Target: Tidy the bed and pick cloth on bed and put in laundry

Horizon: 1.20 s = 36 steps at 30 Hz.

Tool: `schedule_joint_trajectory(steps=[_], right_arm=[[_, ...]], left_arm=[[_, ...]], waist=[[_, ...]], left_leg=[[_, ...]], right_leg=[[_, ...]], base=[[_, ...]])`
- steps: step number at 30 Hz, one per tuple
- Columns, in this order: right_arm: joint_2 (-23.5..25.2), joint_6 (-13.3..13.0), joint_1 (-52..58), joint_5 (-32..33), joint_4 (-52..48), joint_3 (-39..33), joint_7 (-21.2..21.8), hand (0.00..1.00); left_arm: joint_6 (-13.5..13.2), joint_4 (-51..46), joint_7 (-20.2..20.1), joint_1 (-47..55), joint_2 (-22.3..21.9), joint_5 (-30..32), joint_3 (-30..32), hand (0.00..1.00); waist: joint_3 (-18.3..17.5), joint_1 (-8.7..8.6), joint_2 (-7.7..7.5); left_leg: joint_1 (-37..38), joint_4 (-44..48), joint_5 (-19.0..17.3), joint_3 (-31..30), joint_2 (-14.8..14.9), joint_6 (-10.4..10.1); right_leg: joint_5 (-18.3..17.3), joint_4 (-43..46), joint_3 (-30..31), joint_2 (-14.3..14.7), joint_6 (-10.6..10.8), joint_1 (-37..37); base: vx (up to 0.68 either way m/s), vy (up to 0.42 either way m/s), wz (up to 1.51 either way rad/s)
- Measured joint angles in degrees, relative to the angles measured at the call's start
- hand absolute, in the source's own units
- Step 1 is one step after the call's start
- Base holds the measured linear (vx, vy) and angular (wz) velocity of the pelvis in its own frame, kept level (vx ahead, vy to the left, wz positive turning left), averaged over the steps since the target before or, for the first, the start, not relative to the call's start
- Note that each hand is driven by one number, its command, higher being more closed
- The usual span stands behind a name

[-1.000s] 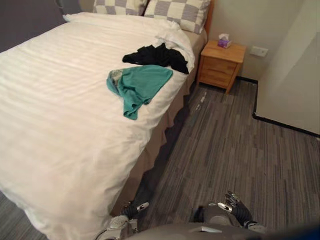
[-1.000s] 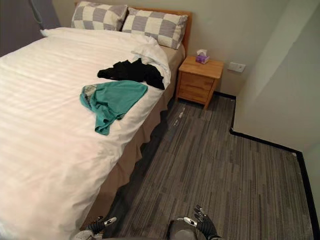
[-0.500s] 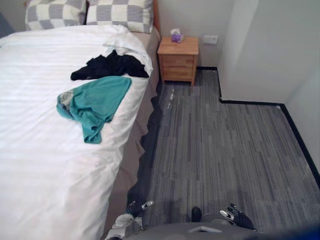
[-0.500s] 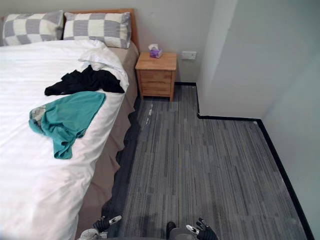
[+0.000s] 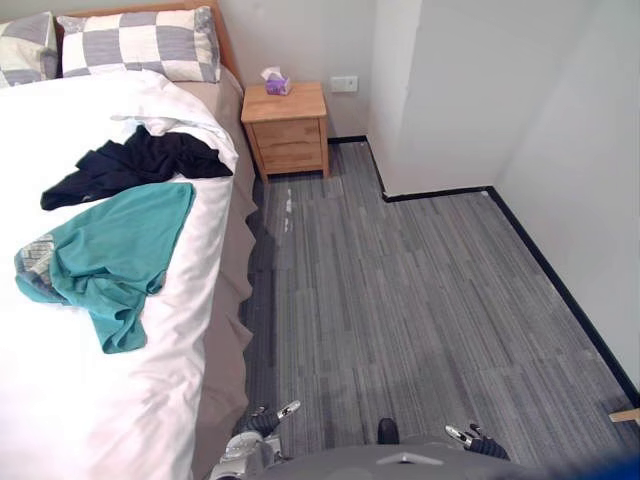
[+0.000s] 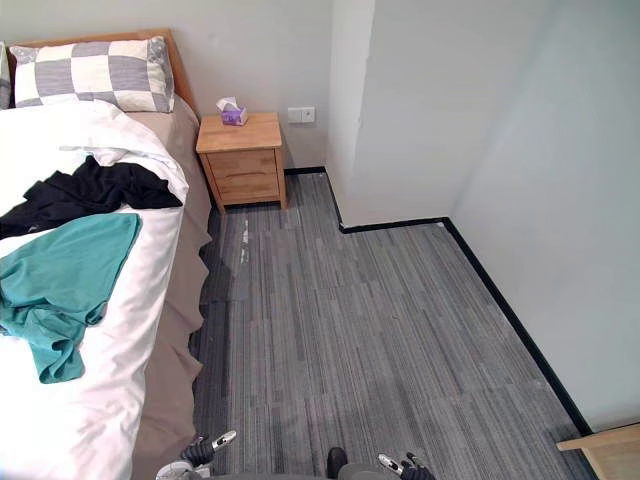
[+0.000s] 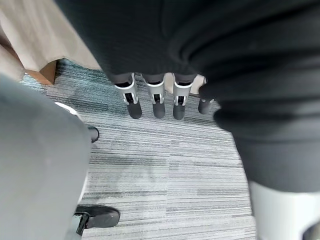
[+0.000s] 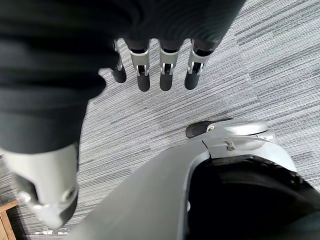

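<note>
A teal cloth [image 5: 105, 255] lies crumpled near the right edge of the white bed [image 5: 60, 400]. A black cloth [image 5: 130, 165] lies just beyond it, closer to the pillows. My left hand [image 5: 262, 425] hangs low beside the bed's foot corner, its fingers [image 7: 156, 97] straight and holding nothing. My right hand [image 5: 472, 440] hangs low over the carpet, its fingers [image 8: 166, 72] straight and empty too. Both hands are far from the cloths.
Checkered pillows [image 5: 140, 45] rest against the headboard. A wooden nightstand [image 5: 287, 125] with a purple tissue box [image 5: 273, 84] stands beside the bed. A white wall corner [image 5: 400, 100] juts into the grey carpet [image 5: 400, 300]. A wooden edge [image 6: 605, 450] shows at the lower right.
The camera has swung to the right: the bed and cloths slid to the left of the picture and more carpet and wall came into sight. Both hands stay low and open.
</note>
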Motion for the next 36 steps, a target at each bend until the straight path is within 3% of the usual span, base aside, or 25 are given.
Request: schedule_joint_trajectory(steps=[6,10,13,15,17,18,19,20,22,24,25,26,28,31,32,34,35,36], right_arm=[[0.1,-0.03,0.0,0.21,0.0,-0.02,0.09,0.0],[0.29,-0.03,-0.23,0.3,0.0,-1.12,0.73,0.0],[-0.25,-0.17,-0.38,-0.03,-0.01,-1.23,2.17,0.0],[-0.05,-0.74,-0.44,-1.18,-0.05,-1.06,2.59,0.0],[-0.89,-0.75,-0.54,-2.27,-0.08,1.03,3.19,0.0],[-1.26,-0.74,-0.85,-2.26,-0.11,1.39,3.21,0.0],[-1.5,-0.72,-2.06,-2.26,0.08,1.33,3.09,0.0],[-1.52,-0.73,-2.94,-2.1,0.22,1.12,3.11,0.0],[-1.24,-0.79,-4.79,-1.96,0.19,0.48,3.23,0.0],[-0.68,-0.78,-5.7,-1.9,0.15,-0.86,3.45,0.0],[-0.6,-0.78,-5.7,-1.65,0.13,-1.47,3.75,0.0],[-0.55,-0.73,-5.71,-0.96,0.14,-1.87,3.82,0.0],[0.82,-0.8,-5.48,-1.0,-0.13,-1.62,4.02,0.0],[1.31,-0.76,-5.18,-1.07,-0.09,-1.62,4.03,0.0],[1.19,-0.72,-4.95,-1.07,-0.15,-1.72,3.99,0.0],[0.92,-0.71,-4.59,-1.08,-0.62,-2.25,3.95,0.0],[0.6,-0.73,-4.34,-1.06,-1.14,-3.09,3.91,0.0],[0.83,-0.83,-4.3,-1.03,-1.59,-3.22,3.85,0.0]], left_arm=[[-0.21,-0.02,0.09,-0.02,0.07,-0.39,-0.4,0.0],[-0.85,-0.28,1.22,0.01,0.02,-4.33,-1.04,0.0],[-1.58,-0.48,1.56,-0.05,0.16,-7.2,-2.21,0.0],[-2.39,-1.02,1.85,0.03,1.01,-10.46,-2.49,0.0],[-3.08,-2.8,2.57,0.62,1.83,-11.46,-1.61,0.0],[-3.46,-2.74,2.56,0.52,1.85,-11.36,-1.62,0.0],[-3.53,-2.75,2.54,0.35,1.42,-11.37,-1.34,0.0],[-3.52,-2.79,2.48,0.27,1.3,-11.35,-1.3,0.0],[-3.54,-2.79,2.34,0.09,1.11,-11.29,-1.07,0.0],[-3.49,-2.75,1.77,0.09,0.89,-11.25,-0.19,0.0],[-3.41,-2.69,1.32,0.16,0.72,-11.21,-0.15,0.0],[-3.36,-2.66,1.15,0.02,0.13,-11.15,0.83,0.0],[-3.49,-2.8,0.89,-0.3,1.12,-10.87,0.9,0.0],[-3.59,-2.81,0.77,-0.54,1.47,-10.76,0.91,0.0],[-3.52,-2.76,0.77,-0.5,1.49,-10.6,0.89,0.0],[-3.25,-2.68,0.78,-0.3,1.2,-9.32,0.71,0.0],[-3.24,-2.54,0.75,-0.2,1.49,-8.29,-0.45,0.0],[-3.24,-2.55,0.7,-0.13,1.62,-8.01,-0.87,0.0]], waist=[[-0.03,0.0,-0.36],[-0.08,0.15,-0.08],[0.13,1.26,0.71],[0.51,1.6,-0.27],[1.38,1.67,-0.04],[1.77,1.74,0.02],[1.87,2.13,0.33],[2.0,2.3,0.09],[2.12,2.66,-0.17],[2.16,2.74,-0.23],[2.2,2.97,0.21],[2.49,3.14,0.2],[2.55,3.13,-1.96],[2.36,3.73,-3.13],[2.29,4.6,-2.86],[1.82,4.6,-2.18],[1.5,4.02,-2.19],[1.57,3.69,-2.75]], left_leg=[[-1.78,0.44,-0.08,-0.23,0.04,0.11],[-4.95,2.77,-1.37,-1.56,0.92,0.17],[-7.43,8.78,-3.96,1.09,3.71,-0.27],[-12.58,20.45,-3.97,4.02,5.22,-0.41],[-22.23,42.92,-0.15,4.74,10.21,-0.16],[-23.97,46.53,0.97,4.67,10.72,-0.18],[-25.05,47.92,-2.08,4.86,10.16,0.22],[-25.13,44.74,-4.54,6.12,7.73,0.08],[-25.26,35.75,-5.2,7.02,4.03,-0.2],[-24.79,23.23,-2.36,7.81,0.85,0.0],[-24.02,15.79,1.56,7.61,0.22,0.33],[-22.62,13.96,6.8,8.4,-0.76,3.82],[-22.49,13.43,5.7,9.29,-2.65,4.77],[-21.51,14.89,2.61,10.77,-3.55,5.55],[-20.26,15.31,0.9,11.64,-3.55,5.69],[-17.61,14.58,-0.97,12.74,-3.56,5.96],[-15.69,13.6,-1.82,12.59,-4.11,6.32],[-14.42,12.92,-2.12,12.43,-4.69,6.44]], right_leg=[[-0.78,0.0,-1.07,-0.36,0.12,-1.35],[-1.99,0.28,-4.36,-0.43,-0.33,-2.22],[-5.78,5.22,-7.86,0.04,-0.85,-4.41],[-9.07,8.82,-11.11,-1.47,-1.27,-5.81],[-11.21,10.16,-11.97,-1.26,-1.48,-3.54],[-11.2,10.4,-11.82,-1.22,-1.32,-2.61],[-11.37,10.66,-11.16,-2.32,-1.49,-1.09],[-11.32,10.53,-10.06,-3.89,-1.51,0.02],[-11.31,10.35,-8.46,-6.15,-1.49,0.56],[-11.41,9.97,-7.75,-7.71,-0.84,1.0],[-11.72,9.48,-7.5,-7.86,0.57,1.29],[-12.05,7.65,-7.47,-8.43,2.84,3.15],[-12.45,7.13,-8.85,-10.3,4.05,3.71],[-13.26,9.6,-9.15,-11.95,5.28,3.36],[-14.16,13.09,-9.1,-12.5,5.81,2.69],[-15.76,25.21,-8.94,-13.99,6.94,-2.11],[-15.41,37.83,-8.99,-15.93,6.03,-6.94],[-14.12,44.42,-8.84,-17.31,4.5,-9.61]], base=[[0.0,0.0,0.06],[0.05,0.0,0.22],[0.12,-0.001,0.06],[0.08,-0.021,0.3],[0.17,-0.031,0.25],[0.26,0.044,0.01],[0.29,0.084,-0.26],[0.3,0.087,-0.38],[0.27,0.148,-0.46],[0.23,0.202,-0.33],[0.21,0.237,-0.18],[0.22,0.238,-0.1],[0.23,0.187,0.05],[0.23,0.133,-0.2],[0.23,0.131,-0.57],[0.2,0.122,-0.42],[0.18,0.103,-0.01],[0.27,0.094,0.23]])
